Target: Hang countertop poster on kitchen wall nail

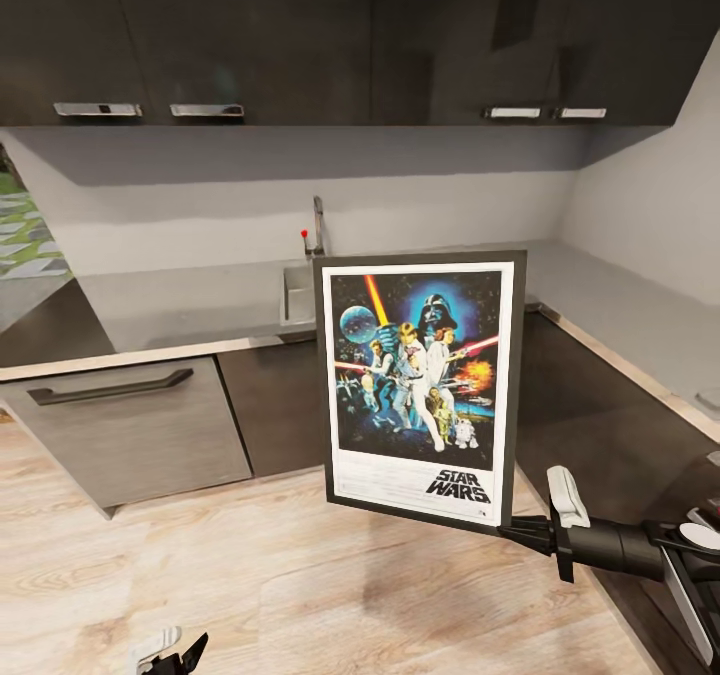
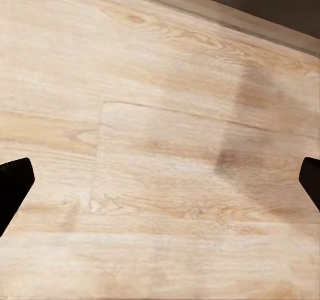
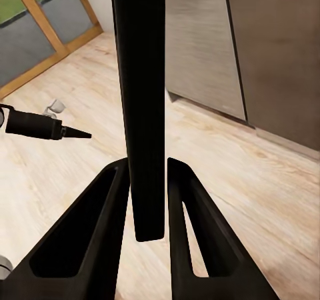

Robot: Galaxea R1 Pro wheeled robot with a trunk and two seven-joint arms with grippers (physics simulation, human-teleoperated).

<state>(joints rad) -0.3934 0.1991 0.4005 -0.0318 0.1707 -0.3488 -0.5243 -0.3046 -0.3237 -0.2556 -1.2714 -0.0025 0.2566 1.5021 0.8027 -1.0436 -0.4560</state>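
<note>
poster (image 1: 419,385) upright, long axis vertical, pinched by right gripper (image 1: 528,533)

Head high; wrists low, probably floorward.

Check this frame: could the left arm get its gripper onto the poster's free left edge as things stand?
Probably yes. The left gripper hangs low over the floor, open and empty, with nothing between it and the poster, which the right gripper holds by its lower right corner. It would have to rise a good way.
</note>
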